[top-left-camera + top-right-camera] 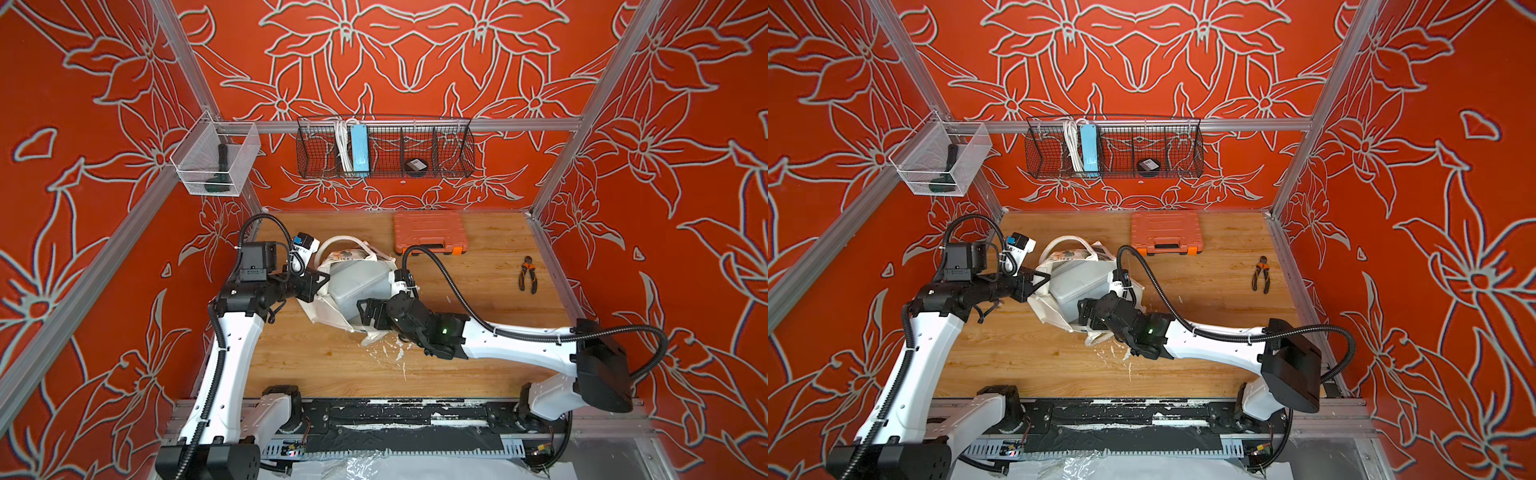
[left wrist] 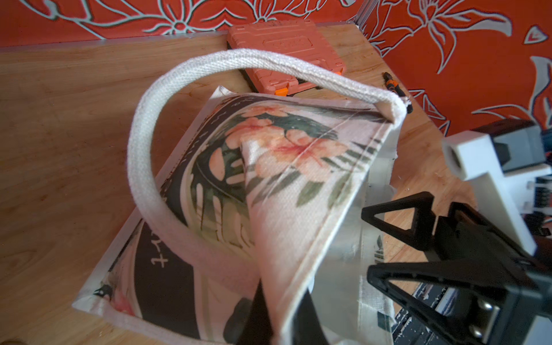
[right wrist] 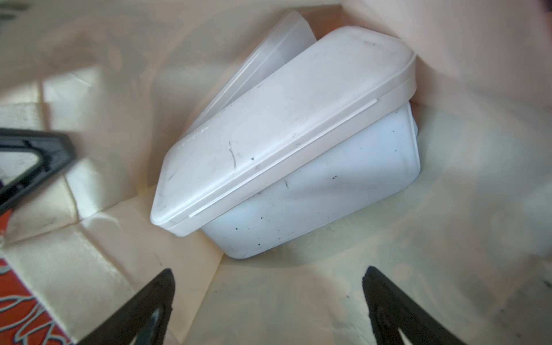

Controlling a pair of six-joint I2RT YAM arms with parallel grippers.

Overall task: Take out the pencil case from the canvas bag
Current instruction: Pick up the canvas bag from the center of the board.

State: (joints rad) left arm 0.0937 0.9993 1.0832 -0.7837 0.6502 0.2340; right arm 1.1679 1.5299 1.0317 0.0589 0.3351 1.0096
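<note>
The bag (image 1: 322,309) (image 1: 1040,307) lay on its side on the table (image 1: 478,353), its mouth turned toward the robot and held agape. The pencil case (image 1: 357,282) (image 1: 1077,286), a white plastic box with its lid on, sat inside the bag. In the right wrist view it lay tilted against the cloth at the deep end (image 3: 283,134). A translucent piece leaned behind it (image 3: 268,50); what that was could not be told.

The left gripper (image 1: 322,282) (image 1: 1042,280) was clenched on the bag's upper rim, at the side of the mouth nearer the left arm. In the left wrist view the printed cloth (image 2: 283,155) ran straight down between its closed fingers (image 2: 260,313), and the rim was lifted off the lower layer. One handle (image 2: 143,143) arched up from the bag's printed face.

The right gripper (image 1: 365,311) (image 1: 1086,313) stood released at the bag's mouth, jaws spread wide and holding nothing. From its own wrist (image 3: 268,276) the two black fingertips (image 3: 167,277) pointed into the bag. The pencil case lay ahead of them, apart from both tips, with bare cloth between.

The orange tool case (image 1: 430,232) (image 1: 1165,230) lay shut, flat on the table beyond the bag on its far side, close to it but not touching. The pliers (image 1: 528,274) (image 1: 1261,274) lay well apart from the bag, out past the right arm's side of it.
</note>
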